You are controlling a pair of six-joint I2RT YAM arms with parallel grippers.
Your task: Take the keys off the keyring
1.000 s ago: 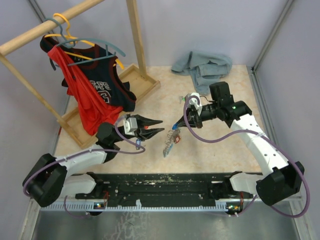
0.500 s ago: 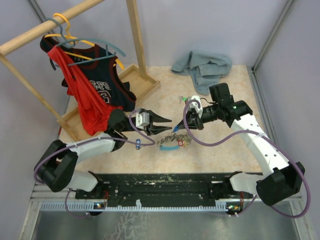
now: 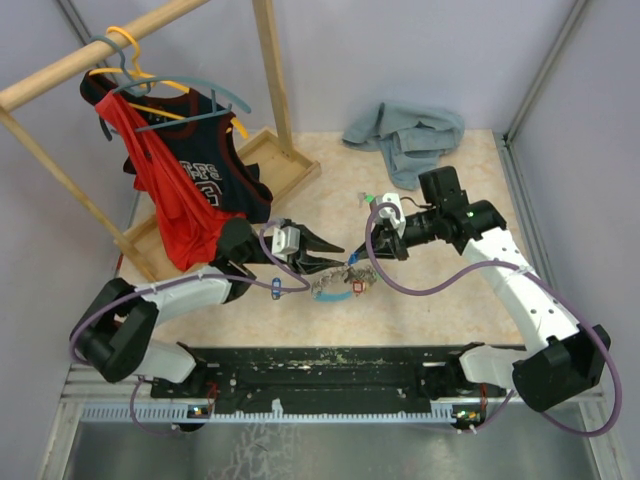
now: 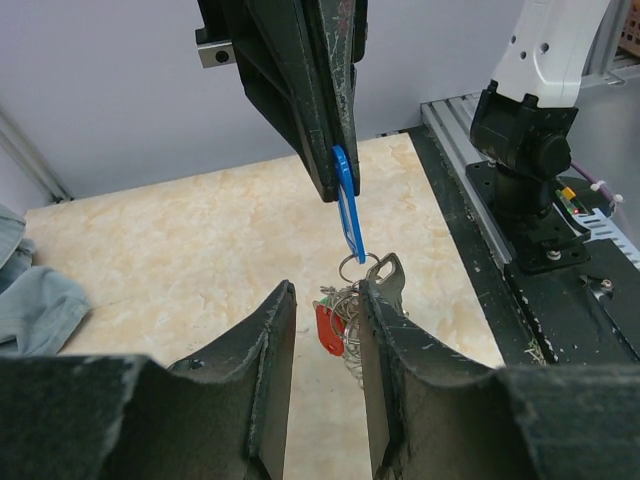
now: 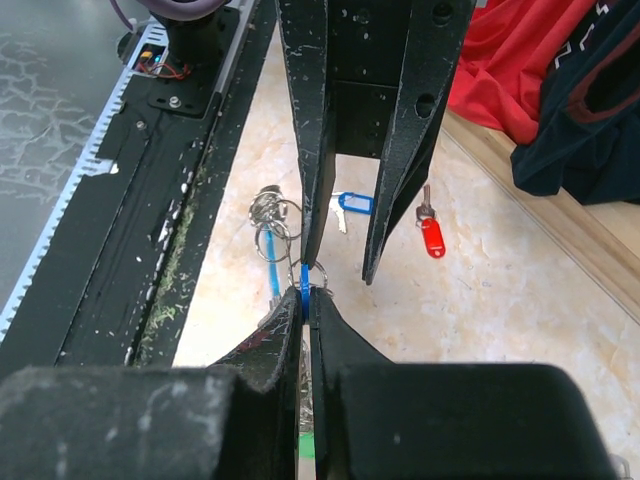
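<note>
Left arm and right arm: white shells, black joints, black bases. Purple cables looped along both. Left gripper, right gripper: black tapered fingers, scuffed, pale specks. Green-headed key on table beside right gripper.

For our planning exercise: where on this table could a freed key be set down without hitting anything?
Bare table lies between the wooden rack base and the grey cloth, and between the right arm and the front rail. The middle is crowded: the left arm reaches the keyring, loose keys beside it.
</note>
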